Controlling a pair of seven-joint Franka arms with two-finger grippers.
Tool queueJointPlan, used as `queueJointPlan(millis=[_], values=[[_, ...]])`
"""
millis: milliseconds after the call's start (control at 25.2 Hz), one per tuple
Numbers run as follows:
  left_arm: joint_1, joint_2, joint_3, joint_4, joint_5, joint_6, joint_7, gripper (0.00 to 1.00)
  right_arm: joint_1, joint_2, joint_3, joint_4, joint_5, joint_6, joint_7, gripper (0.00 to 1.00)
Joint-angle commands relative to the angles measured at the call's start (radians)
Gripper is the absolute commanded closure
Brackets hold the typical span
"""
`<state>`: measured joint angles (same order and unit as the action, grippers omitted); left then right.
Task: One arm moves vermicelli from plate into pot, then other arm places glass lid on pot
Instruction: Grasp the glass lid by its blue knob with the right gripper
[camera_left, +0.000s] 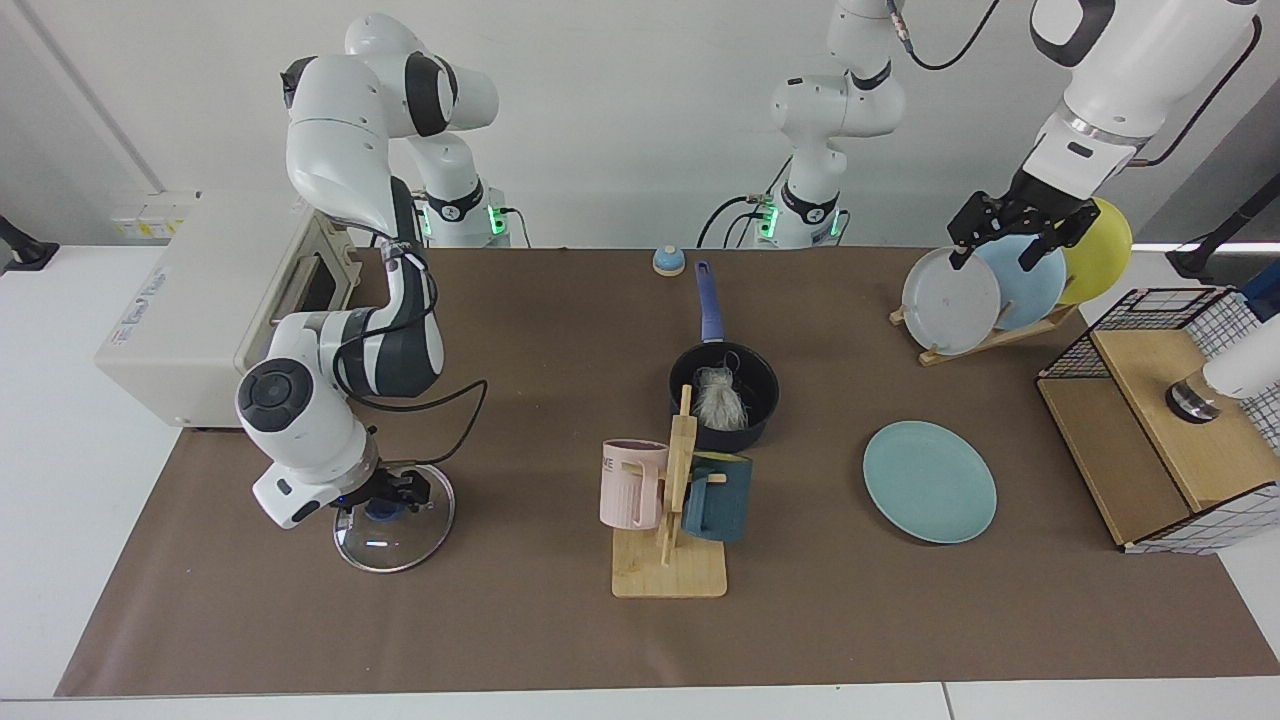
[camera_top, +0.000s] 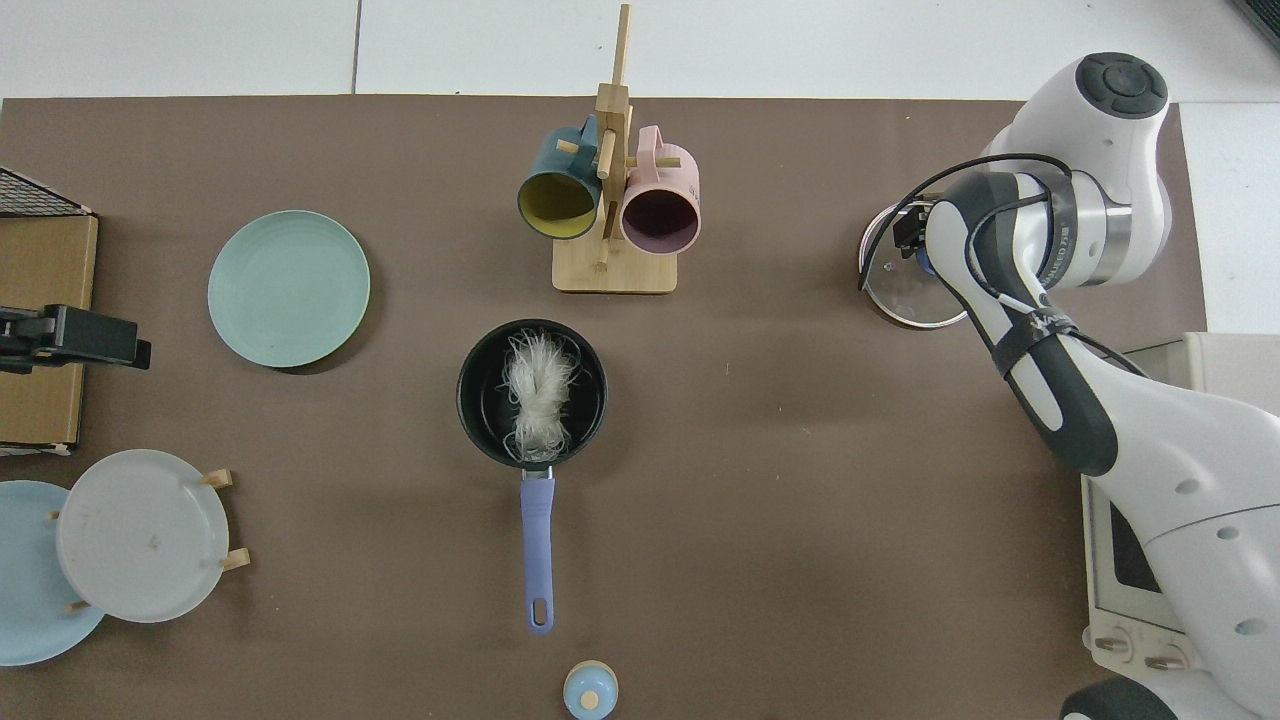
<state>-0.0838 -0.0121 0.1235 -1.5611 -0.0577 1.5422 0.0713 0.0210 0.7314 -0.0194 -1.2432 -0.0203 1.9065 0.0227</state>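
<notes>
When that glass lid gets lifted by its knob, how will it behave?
The glass lid looks rigid, probably breakable if dropped. The right gripper is at its central blue knob, so it should hang fairly level. Its round rim could roll if it lands on edge.

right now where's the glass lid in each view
Facing view: the glass lid lies flat on the mat at the lower left, under the right gripper, which is at its blue knob.
Top view: the glass lid is at the upper right, partly hidden by the right arm.
Shared landmark: the mug rack, with the pot just behind it.
</notes>
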Motion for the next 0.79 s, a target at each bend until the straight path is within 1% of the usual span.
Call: queueJointPlan(millis=[0,397,754], values=[[0.007,-0.046,0.005,-0.048,-0.019,0.018,0.036,0.00,-0.004,-0.043,0.009,-0.065,0.002,0.034,-0.032,0.01],[-0.002,-0.045,-0.008,-0.048,-0.007,0.022,0.028,0.00,0.001,-0.046,0.009,-0.071,0.002,0.048,-0.026,0.03],[-0.004,-0.045,-0.008,-0.048,-0.007,0.021,0.028,0.00,0.004,-0.075,0.007,-0.150,-0.003,0.126,-0.006,0.05]])
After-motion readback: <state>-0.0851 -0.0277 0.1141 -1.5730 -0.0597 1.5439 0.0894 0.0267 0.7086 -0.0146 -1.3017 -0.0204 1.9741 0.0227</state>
